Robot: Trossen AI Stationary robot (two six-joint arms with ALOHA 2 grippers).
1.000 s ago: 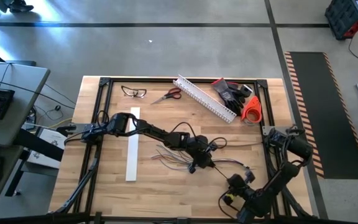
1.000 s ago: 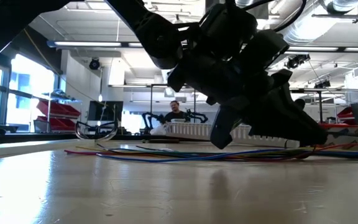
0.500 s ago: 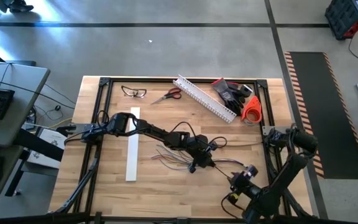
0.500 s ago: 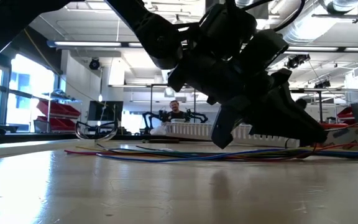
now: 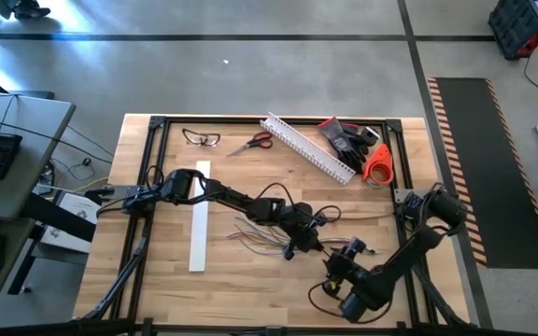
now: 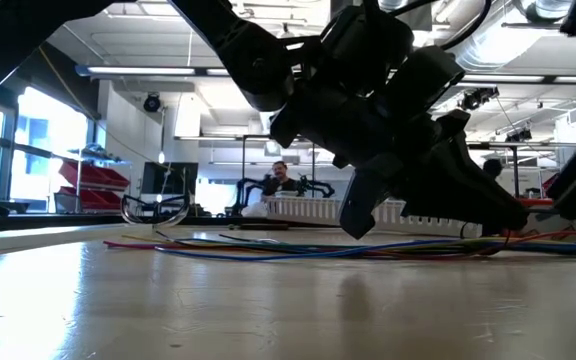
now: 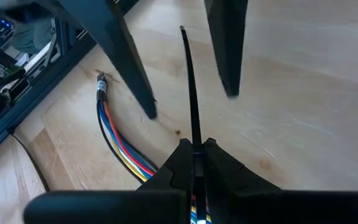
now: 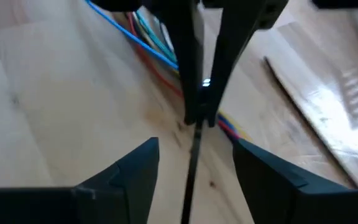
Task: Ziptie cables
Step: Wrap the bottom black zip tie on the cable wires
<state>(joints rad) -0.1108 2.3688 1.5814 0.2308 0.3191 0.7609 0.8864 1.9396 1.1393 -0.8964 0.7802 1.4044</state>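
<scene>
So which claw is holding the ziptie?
The left gripper: it is pinched shut on one end of the ziptie. The right gripper is open, its fingers spread on either side of the ziptie's free end, not gripping it.

Pale wooden butcher-block tabletop (image 5: pixel 250 280): smooth, satin sheen, visible grain. Black metal frame (image 5: pixel 148 177): matt. Thin multicoloured plastic-coated cables (image 7: pixel 120 146): glossy. Thin stiff dark plastic ziptie (image 7: pixel 191 106): semi-gloss. White slotted plastic channel (image 5: pixel 308 147): smooth. Orange tape roll (image 5: pixel 377 164): glossy.
</scene>
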